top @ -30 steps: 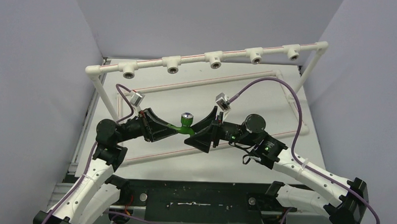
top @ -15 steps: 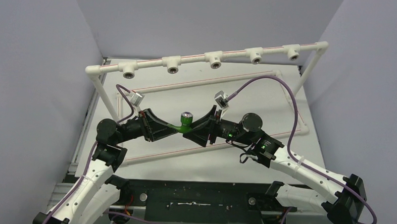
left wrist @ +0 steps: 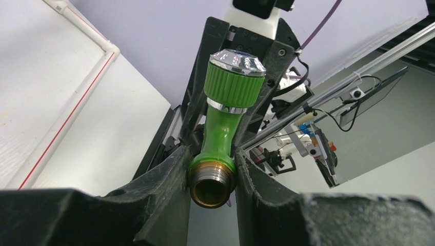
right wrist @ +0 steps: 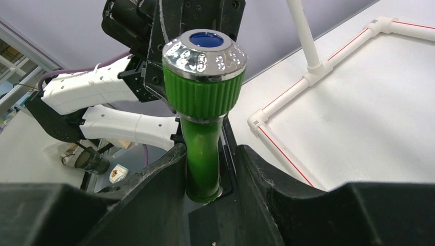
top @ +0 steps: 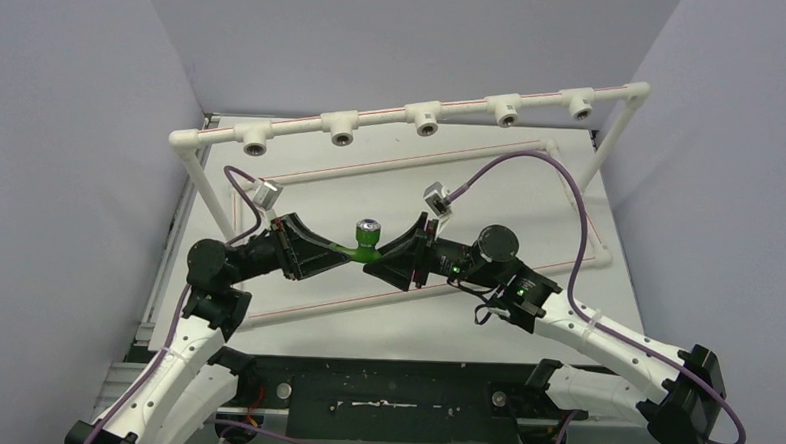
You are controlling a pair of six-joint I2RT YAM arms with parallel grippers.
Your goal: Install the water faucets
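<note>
- Item: green faucet (top: 366, 243), one piece. It hangs in mid-air over the middle of the surface (top: 530, 198), between the two wrists and well short of the pipe rail (top: 494, 101) at the back.
- Orientation: the ribbed knob (right wrist: 204, 66) with its chrome cap points up. The threaded end (left wrist: 212, 179) faces back into the left wrist camera.
- Left jaws: narrow, pinched on the faucet's collar just above the thread, with a finger touching each side.
- Right jaws: drawn in close around the green stem below the knob, which looks like the spout. One finger appears to touch it, but a dark gap shows on the other side, so a firm grip cannot be confirmed.
- Reason for the hold (judged): this is a hand-over. The left jaws cover the thread, which must be bare to enter a tee socket (top: 426, 118). A grip on the spout side would free that end.
- Left arm (top: 232, 265): it reaches in low from the left, with the wrist tilted up toward the centre.
- Right arm (top: 526, 293): it mirrors the left from the right side. The two sets of fingers meet nose to nose in a shallow V under the knob.
- Sockets: five along the rail, all without a faucet.
</note>
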